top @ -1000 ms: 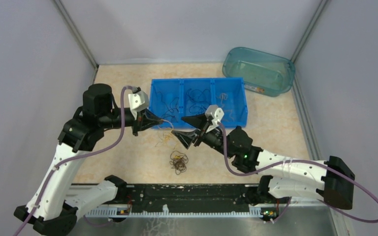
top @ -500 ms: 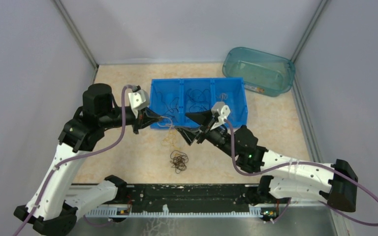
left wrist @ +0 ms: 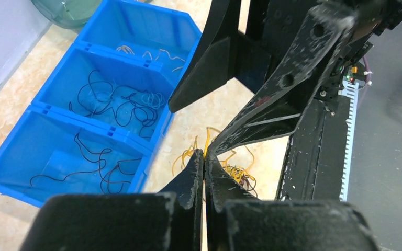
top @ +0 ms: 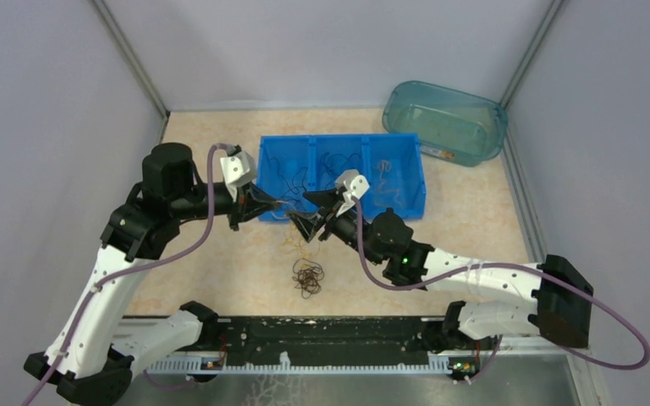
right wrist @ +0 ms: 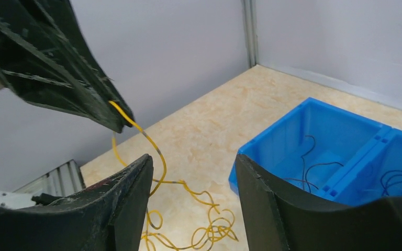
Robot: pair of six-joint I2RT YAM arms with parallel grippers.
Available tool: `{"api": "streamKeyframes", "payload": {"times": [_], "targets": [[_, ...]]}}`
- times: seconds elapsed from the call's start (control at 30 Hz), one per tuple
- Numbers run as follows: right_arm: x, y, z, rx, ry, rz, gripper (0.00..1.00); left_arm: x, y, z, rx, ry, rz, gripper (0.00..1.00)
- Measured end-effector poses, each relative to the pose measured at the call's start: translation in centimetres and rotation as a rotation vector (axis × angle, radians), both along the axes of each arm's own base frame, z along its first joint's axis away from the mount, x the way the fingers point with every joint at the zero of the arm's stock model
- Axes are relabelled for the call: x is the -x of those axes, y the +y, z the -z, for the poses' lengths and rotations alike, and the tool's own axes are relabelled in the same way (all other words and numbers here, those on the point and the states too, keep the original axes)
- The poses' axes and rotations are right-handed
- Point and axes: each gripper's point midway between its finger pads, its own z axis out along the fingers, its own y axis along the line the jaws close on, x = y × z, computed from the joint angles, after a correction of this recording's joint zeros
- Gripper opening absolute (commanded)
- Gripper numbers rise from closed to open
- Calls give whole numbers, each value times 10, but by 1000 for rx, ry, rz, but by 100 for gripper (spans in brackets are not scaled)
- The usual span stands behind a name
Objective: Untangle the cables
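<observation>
Seen from above, the left jaws, pressed together, pinch the top of the yellow cable (right wrist: 158, 157), which hangs near-vertical to its curls on the tabletop (top: 220, 275) off the blue bin's (top: 419, 182) 7 o'clock corner, while the spread right jaws, the nearer pair, stand at its 3 o'clock.
</observation>
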Motion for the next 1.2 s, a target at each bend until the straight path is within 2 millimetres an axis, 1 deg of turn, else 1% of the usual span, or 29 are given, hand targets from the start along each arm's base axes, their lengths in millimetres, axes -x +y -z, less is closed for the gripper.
{"api": "streamKeyframes", "payload": {"times": [0.1, 0.23, 0.37, 0.47, 0.6, 0.67, 0.73, 0.77, 0.8, 0.9, 1.0, 1.07, 1.2], "targets": [[-8, 0, 7, 18, 10, 50, 58, 2, -1, -5, 13, 5, 7, 0], [-23, 1, 7, 18, 10, 142, 57, 8, -5, -14, 36, 29, 39, 1], [-35, 8, 12, 20, 6, 201, 56, 19, -10, -23, 57, 68, 94, 0], [-39, 18, 18, 24, 7, 210, 52, 26, -12, -31, 73, 93, 128, 0], [-36, 29, 27, 31, 14, 193, 46, 34, -15, -42, 93, 113, 168, 0], [-33, 33, 27, 20, 21, 177, 44, 38, -15, -49, 103, 117, 182, 0], [-27, 37, 25, -9, 26, 148, 38, 39, -16, -56, 112, 111, 191, 0], [-24, 37, 26, -19, 31, 136, 33, 39, -17, -62, 119, 103, 197, 0], [-20, 38, 28, -29, 37, 121, 30, 39, -17, -67, 124, 95, 200, 0], [-11, 38, 43, -35, 66, 88, 28, 39, -17, -80, 137, 65, 202, 0], [-5, 35, 66, -10, 101, 71, 28, 40, -16, -96, 152, 11, 201, 0], [-3, 33, 77, 0, 120, 65, 27, 40, -14, -105, 160, -24, 198, 0], [1, 30, 88, -7, 149, 51, 26, 40, -12, -122, 176, -92, 185, 0]]}}
